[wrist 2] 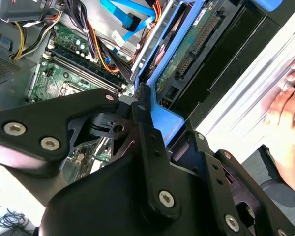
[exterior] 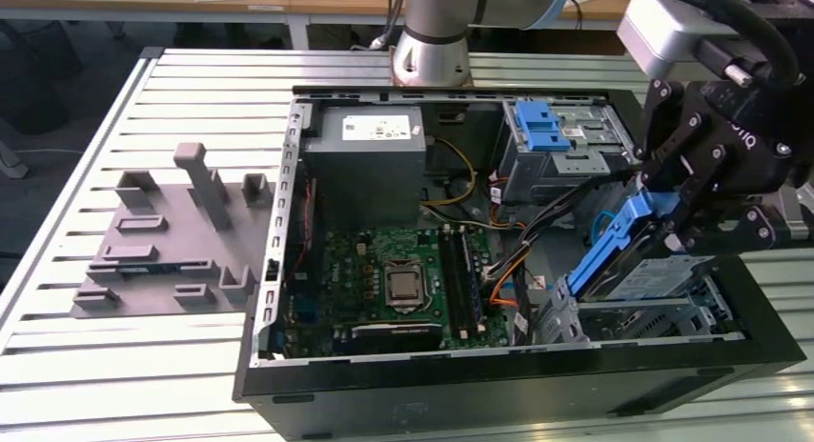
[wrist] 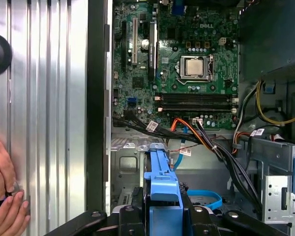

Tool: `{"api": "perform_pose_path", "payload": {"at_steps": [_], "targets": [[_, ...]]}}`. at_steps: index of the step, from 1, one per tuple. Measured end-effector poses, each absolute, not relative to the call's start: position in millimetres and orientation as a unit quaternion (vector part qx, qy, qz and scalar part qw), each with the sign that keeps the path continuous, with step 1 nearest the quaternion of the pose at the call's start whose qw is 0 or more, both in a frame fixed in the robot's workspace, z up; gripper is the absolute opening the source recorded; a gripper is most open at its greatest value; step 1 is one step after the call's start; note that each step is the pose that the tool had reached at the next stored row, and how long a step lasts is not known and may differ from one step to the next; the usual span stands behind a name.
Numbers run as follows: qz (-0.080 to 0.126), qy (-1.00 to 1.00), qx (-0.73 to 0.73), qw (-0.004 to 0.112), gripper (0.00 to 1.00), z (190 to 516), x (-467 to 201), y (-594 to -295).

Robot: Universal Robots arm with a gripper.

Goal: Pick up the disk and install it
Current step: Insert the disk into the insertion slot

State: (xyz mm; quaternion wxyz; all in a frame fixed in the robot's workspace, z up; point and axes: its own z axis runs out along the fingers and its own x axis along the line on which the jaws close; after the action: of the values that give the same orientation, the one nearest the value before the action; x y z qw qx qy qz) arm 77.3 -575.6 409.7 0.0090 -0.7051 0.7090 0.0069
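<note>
The pincer [exterior: 672, 218] is clamped on the blue frame of the disk [exterior: 611, 251] and holds it tilted, one end raised, over the metal bay [exterior: 636, 320] at the corner of the open computer case [exterior: 509, 377] on the exterior view's right. In the first wrist view the blue frame [wrist: 163, 184] sits between the black fingers [wrist: 137, 221], with the green circuit board [wrist: 187, 64] beyond. A person's hand [wrist: 5, 196] rests on the ribbed worktop [wrist: 49, 98] just outside the case wall.

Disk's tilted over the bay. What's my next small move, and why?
Probably ease the disk down along its tilt: the pincer grips its blue frame, and its lower end is near the drive bay, not yet seated. Mind the hand beside the case.
</note>
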Motion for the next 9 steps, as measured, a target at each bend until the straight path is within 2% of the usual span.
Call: {"api": "perform_pose_path", "payload": {"at_steps": [9], "targets": [[0.006, 0.709, -0.705, 0.010, 0.36, 401.7, 77.3, -575.9]]}}
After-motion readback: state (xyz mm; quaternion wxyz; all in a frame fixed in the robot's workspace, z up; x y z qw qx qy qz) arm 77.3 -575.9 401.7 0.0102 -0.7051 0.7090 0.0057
